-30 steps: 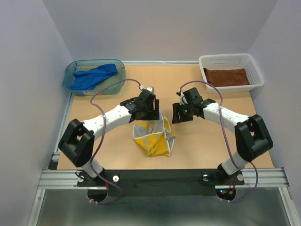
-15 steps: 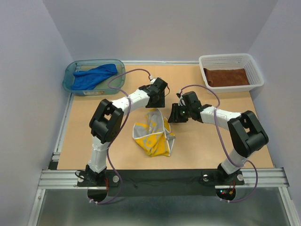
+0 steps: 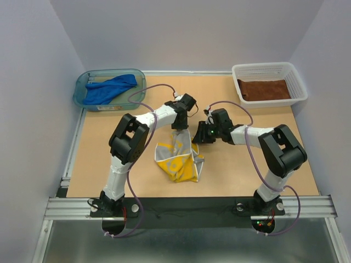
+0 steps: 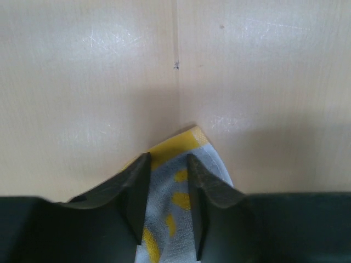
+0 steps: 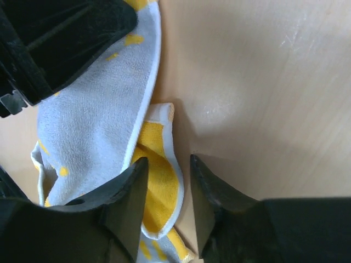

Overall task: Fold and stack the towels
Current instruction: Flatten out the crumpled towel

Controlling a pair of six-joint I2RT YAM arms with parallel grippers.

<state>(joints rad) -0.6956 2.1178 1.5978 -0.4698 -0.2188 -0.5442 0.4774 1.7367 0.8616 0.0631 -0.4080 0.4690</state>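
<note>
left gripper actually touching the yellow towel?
Touching. Left wrist view: the corner of the yellow towel lies between the fingers of the left gripper, and the cloth lies flat under the still-open fingertips.

First towel [image 3: 109,89] in tub [image 3: 81,97] back left, second towel [image 3: 266,89] in basket [image 3: 299,82] back right, third towel [image 3: 176,160] on worktop [image 3: 258,170] centre, nearer the front.

Overhead camera, high behind the arms [image 3: 156,116], looks down on the whole surface [image 3: 247,164]; both wrist cameras hover close, sharing the yellow towel [image 3: 178,164].
</note>
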